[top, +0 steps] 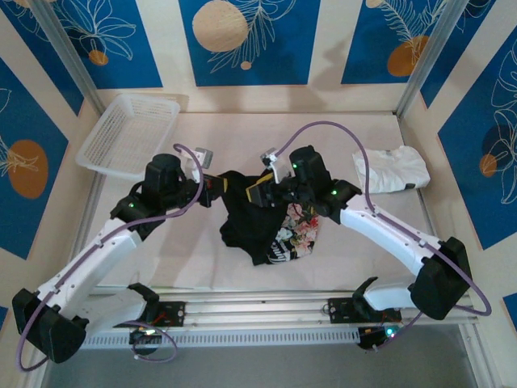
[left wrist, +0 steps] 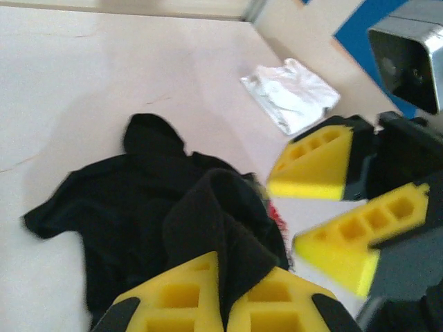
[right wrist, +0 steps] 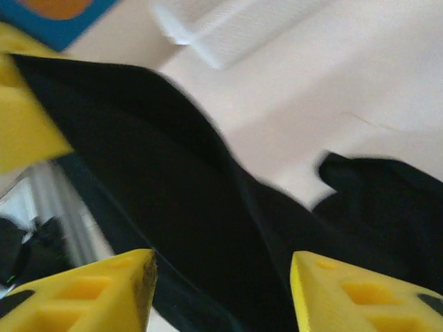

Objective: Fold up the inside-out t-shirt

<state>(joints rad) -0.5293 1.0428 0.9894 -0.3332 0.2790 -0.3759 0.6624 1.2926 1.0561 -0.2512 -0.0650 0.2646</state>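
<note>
The t-shirt [top: 250, 230] lies crumpled at the centre of the bench [top: 194, 263], with its upper edge raised off the surface between the two arms. The floral print [top: 300, 229] shows at its right side, near the right arm. The left pincer [left wrist: 235, 270] is clamped on a bunched fold of the black cloth, which rises between its two yellow fingers [left wrist: 180, 297]. This grip keeps one portion lifted so that a span of fabric hangs taut enough to be taken at a second point. The right pincer [right wrist: 221, 277] stands apart, fingers spread with the raised cloth running between them but not pinched. It sits just beside the left pincer, as the left wrist view confirms. Judgement: the step in hand is securing a second hold prior to spreading the garment flat; folding proper has not begun. Open bench is available to the left, front and rear of the t-shirt for spreading. On the right, a white garment [top: 392, 168] lies near the far right edge. A basket [top: 129, 133] occupies the far left corner, well apart. Both pincers work close together, so finger-to-finger contact is the main hazard.
</note>
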